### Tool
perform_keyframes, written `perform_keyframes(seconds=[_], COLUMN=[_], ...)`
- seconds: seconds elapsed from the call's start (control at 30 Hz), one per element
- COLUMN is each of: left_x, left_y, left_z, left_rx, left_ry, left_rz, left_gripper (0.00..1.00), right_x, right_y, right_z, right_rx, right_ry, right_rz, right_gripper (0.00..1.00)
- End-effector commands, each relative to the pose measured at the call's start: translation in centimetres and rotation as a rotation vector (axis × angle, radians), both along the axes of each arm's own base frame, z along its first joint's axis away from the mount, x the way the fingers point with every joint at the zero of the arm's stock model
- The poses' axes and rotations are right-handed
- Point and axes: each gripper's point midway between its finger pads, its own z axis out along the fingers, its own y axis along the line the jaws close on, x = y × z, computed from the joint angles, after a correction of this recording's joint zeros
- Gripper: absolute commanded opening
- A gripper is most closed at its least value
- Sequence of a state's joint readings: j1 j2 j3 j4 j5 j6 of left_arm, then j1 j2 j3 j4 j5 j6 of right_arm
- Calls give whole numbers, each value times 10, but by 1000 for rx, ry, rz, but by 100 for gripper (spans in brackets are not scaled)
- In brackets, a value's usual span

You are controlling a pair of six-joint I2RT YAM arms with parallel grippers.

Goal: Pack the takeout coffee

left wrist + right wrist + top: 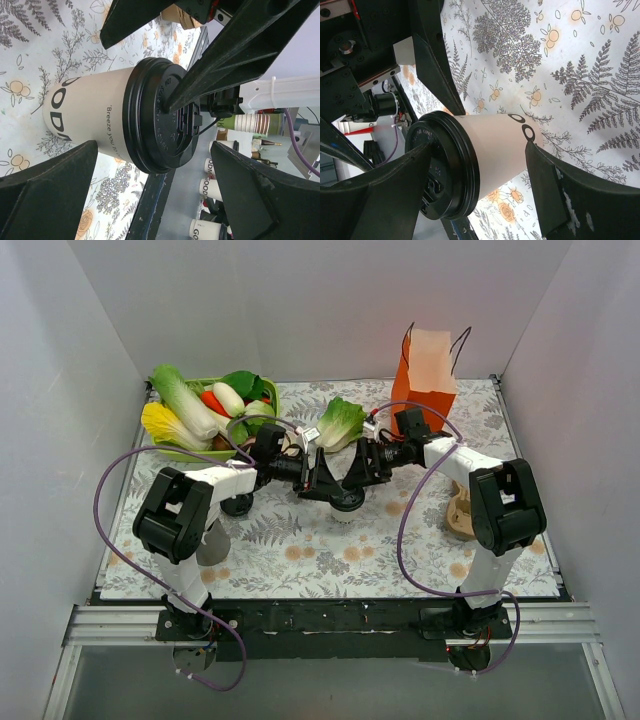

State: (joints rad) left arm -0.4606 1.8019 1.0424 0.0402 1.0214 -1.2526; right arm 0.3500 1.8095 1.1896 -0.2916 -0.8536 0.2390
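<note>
Right gripper (478,145) is rolled on its side, so one finger sits high and the other low. It's spread wide, not clamped on anything. The upper finger (225,55) reaches over the coffee cup (90,115), and its tip lands on top of the black lid (145,95). From the left wrist view that looks like contact. The lower finger is down beside the cup's base.

Left gripper (154,143) comes in from the other side, rolled over the same way and fully spread. It brackets the cup high and low without touching it, as far as I can tell.

The cup stands upright on the table (300,550), long axis vertical, lid up, base flat on the leaf print. It's about mid-table and well away from every edge, with bare table toward the near edge.

Just beyond it lies a loose cabbage (340,422), and the vegetable basket (180,453) is off at the far left. The orange bag (425,380) stands upright in the far right corner, mouth up, well apart from the cup, with the right arm stretched across between them. White walls close in three sides.
</note>
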Motion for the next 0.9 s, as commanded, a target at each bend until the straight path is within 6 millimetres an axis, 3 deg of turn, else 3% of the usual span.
perform_keyframes(seconds=[0.0, 0.3, 0.6, 0.63, 0.87], left_x=[-10, -6, -7, -8, -4], left_y=[-2, 4, 17, 16, 13], left_z=[22, 24, 19, 17, 11], left_rx=[-49, -40, -25, -22, -40], left_ry=[-44, -47, -10, 4, 82], left_rz=[-27, -3, 7, 9, 51], left_gripper=[98, 98, 97, 97, 96], right_x=[7, -1, 11, 7, -20], right_y=[8, 7, 1, 0, -4], right_z=[3, 2, 42, 43, 45], right_rx=[-6, -2, 155, 174, 234], right_ry=[-38, -32, -61, -45, -21], right_rz=[10, 25, 35, 42, 95], right_gripper=[83, 83, 91, 95, 98])
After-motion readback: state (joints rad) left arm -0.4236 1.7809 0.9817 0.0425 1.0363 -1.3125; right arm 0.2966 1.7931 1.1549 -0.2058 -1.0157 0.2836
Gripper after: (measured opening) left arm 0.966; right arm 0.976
